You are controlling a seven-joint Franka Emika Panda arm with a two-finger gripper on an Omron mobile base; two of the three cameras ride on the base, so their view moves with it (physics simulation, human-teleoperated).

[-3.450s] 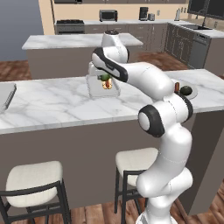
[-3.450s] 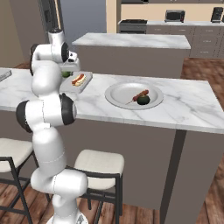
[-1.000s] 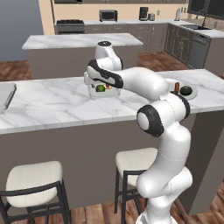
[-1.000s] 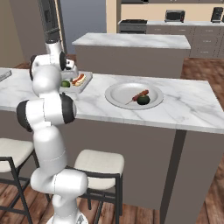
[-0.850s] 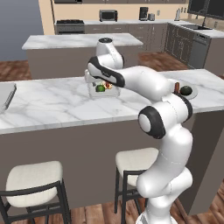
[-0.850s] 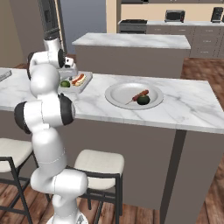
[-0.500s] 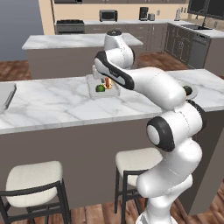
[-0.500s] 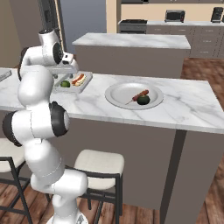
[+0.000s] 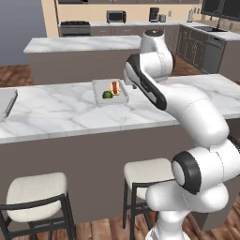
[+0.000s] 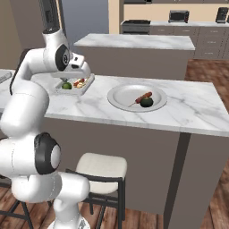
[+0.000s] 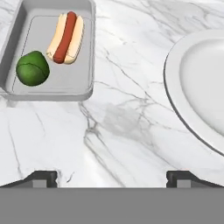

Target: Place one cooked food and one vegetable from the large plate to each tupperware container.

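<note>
One tupperware container (image 11: 52, 89) holds a hot dog (image 11: 66, 31) and a round green vegetable (image 11: 32, 68); the same container (image 10: 85, 86) sits left of the large plate (image 10: 120, 100). On the plate lie a sausage (image 10: 144, 96) and a dark green vegetable (image 10: 146, 102). My gripper (image 11: 111, 179) hangs open above bare marble between container and plate rim (image 11: 173, 94), holding nothing. Its fingertips (image 11: 43, 177) stand far apart. The other tupperware container (image 9: 3, 104) lies at the counter's far left.
The marble counter (image 9: 56, 112) runs left to right, with stools (image 9: 35, 192) below its front edge. A second island (image 10: 134, 42) stands behind. My own arm hides the plate in the left base view.
The hand has lifted off the container and shifted right toward the plate, and the elbow has swung downward. The green vegetable and hot dog stay in the container.
</note>
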